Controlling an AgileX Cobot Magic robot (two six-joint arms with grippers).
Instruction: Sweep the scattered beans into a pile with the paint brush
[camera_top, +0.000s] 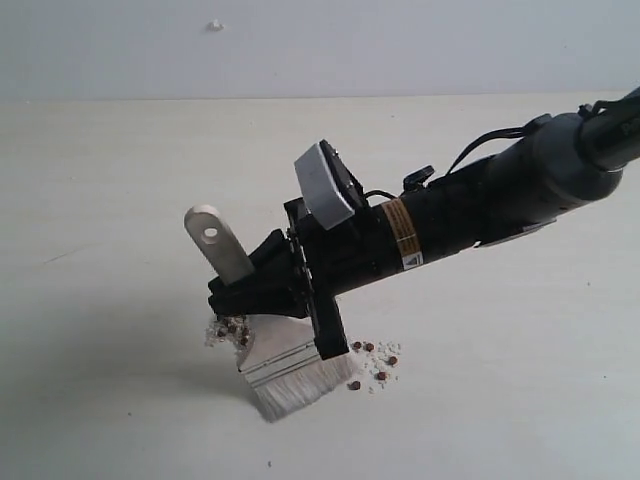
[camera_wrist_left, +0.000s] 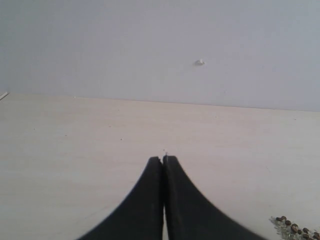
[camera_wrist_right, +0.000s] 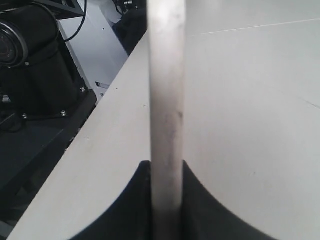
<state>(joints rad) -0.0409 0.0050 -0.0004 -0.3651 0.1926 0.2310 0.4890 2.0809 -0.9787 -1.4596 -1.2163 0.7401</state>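
Note:
My right gripper (camera_top: 238, 291) is shut on the paint brush, gripping its light wooden handle (camera_top: 214, 240) below the hole. The brush tilts, with its silver ferrule (camera_top: 281, 357) and pale bristles (camera_top: 303, 389) pressed on the table. A small clump of beans (camera_top: 230, 329) with whitish grains lies behind the brush on its left. A few more beans (camera_top: 377, 362) are scattered to its right. In the right wrist view the handle (camera_wrist_right: 166, 90) runs up between the fingers of that gripper (camera_wrist_right: 166, 167). My left gripper (camera_wrist_left: 163, 159) is shut on nothing, with some beans (camera_wrist_left: 296, 229) off to its side.
The pale table (camera_top: 110, 200) spreads wide around the brush. A white speck (camera_top: 215, 25) sits on the back wall. In the right wrist view the table edge (camera_wrist_right: 100, 125) drops off to black equipment (camera_wrist_right: 35, 60).

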